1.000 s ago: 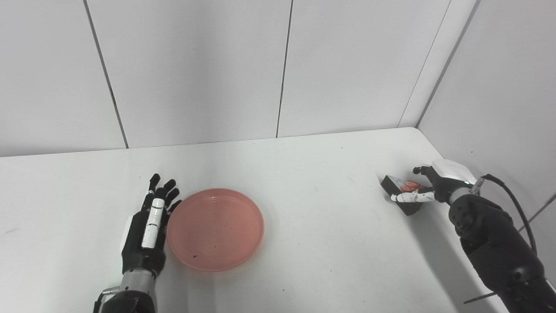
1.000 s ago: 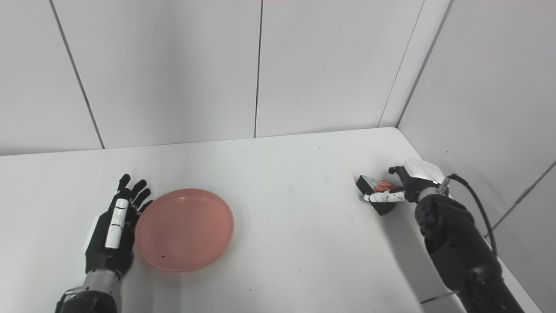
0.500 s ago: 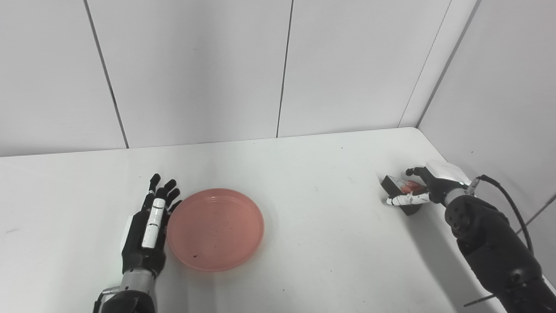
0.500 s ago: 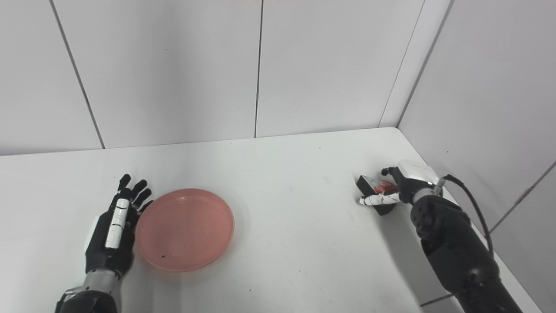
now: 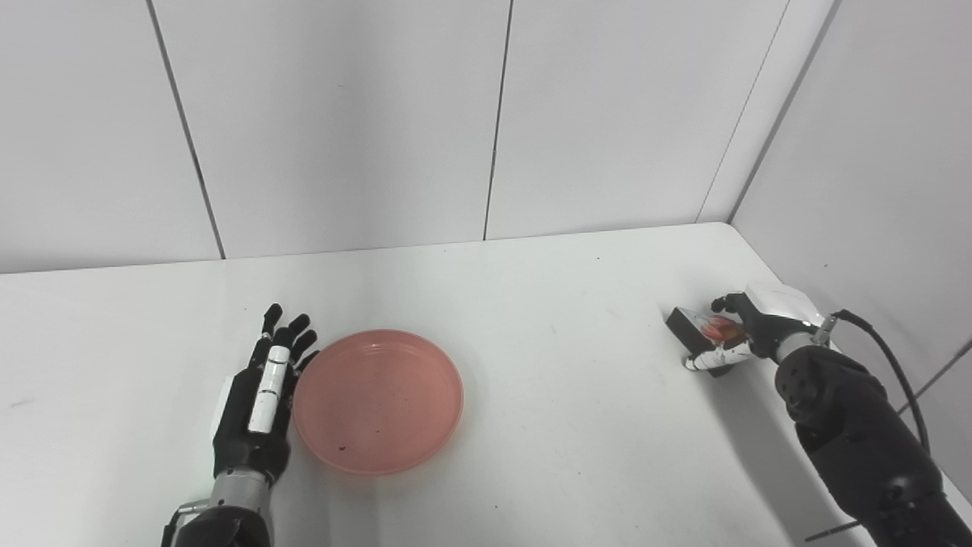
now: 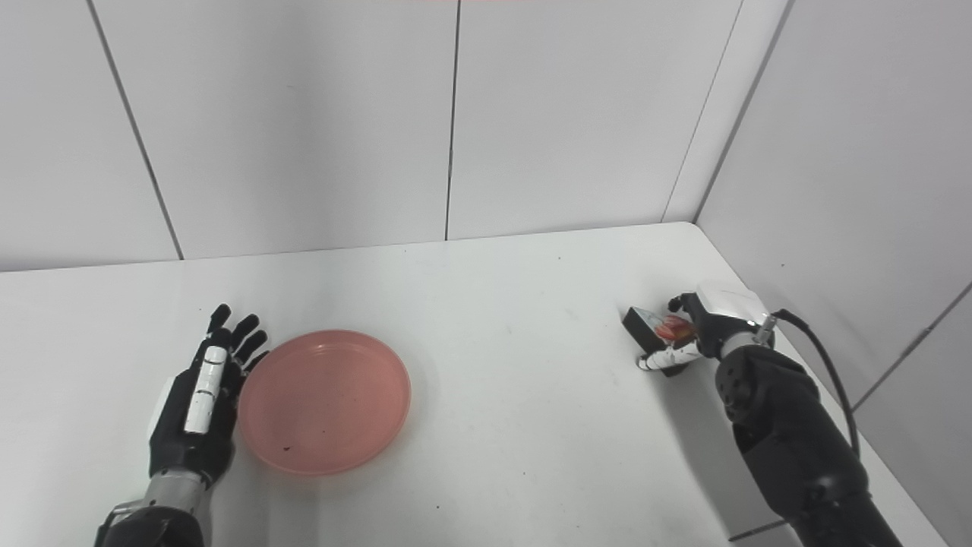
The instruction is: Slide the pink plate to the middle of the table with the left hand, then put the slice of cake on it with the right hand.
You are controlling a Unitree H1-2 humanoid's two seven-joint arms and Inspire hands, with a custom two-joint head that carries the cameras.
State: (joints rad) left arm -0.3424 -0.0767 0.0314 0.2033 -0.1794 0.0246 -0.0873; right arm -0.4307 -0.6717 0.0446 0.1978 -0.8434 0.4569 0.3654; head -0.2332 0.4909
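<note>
- While the round pink plastic plate [image 5: 378,400] sits left of mid-table, slide looks only partly done; left hand [image 5: 257,403] flat, fingers spread, hovering near its rim.
- Right hand [image 5: 748,334] closing round dark cake slice w/ red topping [image 5: 702,332] near right edge; lift & placing left.

My left hand [image 5: 254,406]: black fingers and palm shell, one white finger segment down the back, a white side panel, a silver metal wrist cuff. My right hand [image 5: 748,327]: black, with a white back plate and a white jointed thumb. Right forearm: bulky matte black casing, black cable looping from the wrist
</note>
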